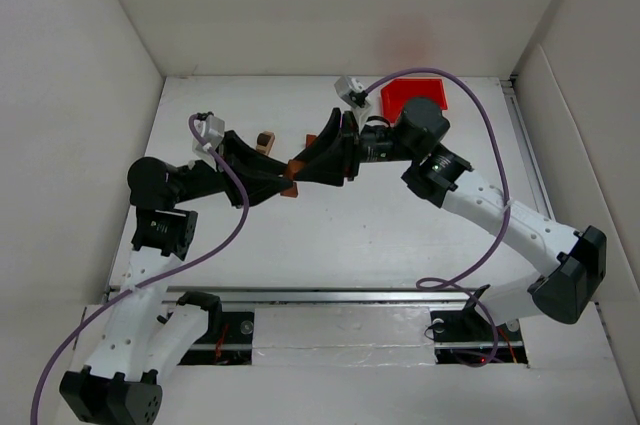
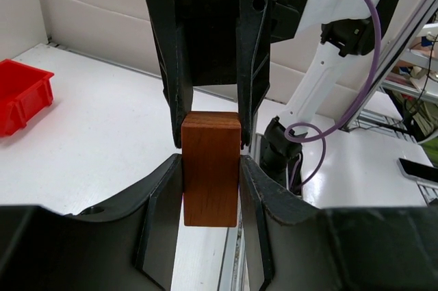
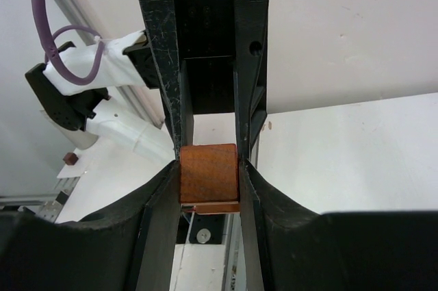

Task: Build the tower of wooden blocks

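Left pincer: closed to a narrow setting on the reddish-brown block, both inner finger faces flush against the block's long sides. Right pincer: likewise narrow and clamped on the same block, its two fingers pressing opposite faces at the other end. The two pincers meet nose to nose, and the left wrist view shows the right fingers coming down from above onto the upper end of the block while the left fingers grip it lower down. The block is a short bar with visible wood grain, standing upright in the left wrist view. In the right wrist view it presents a nearly square end face, with a thin lighter edge along the bottom. In the overhead view this block lies over the middle of the worktop, between the two arms, and is largely covered by the fingers. Both wrist views show it held off the surface. A second wooden piece, small, tan with a dark part, rests on the worktop just behind the left pincer, apart from the gripped block. Its shape is roughly rectangular. A red bin sits at the far right of the worktop, well apart from both pincers. A purple cable loops above the right arm.
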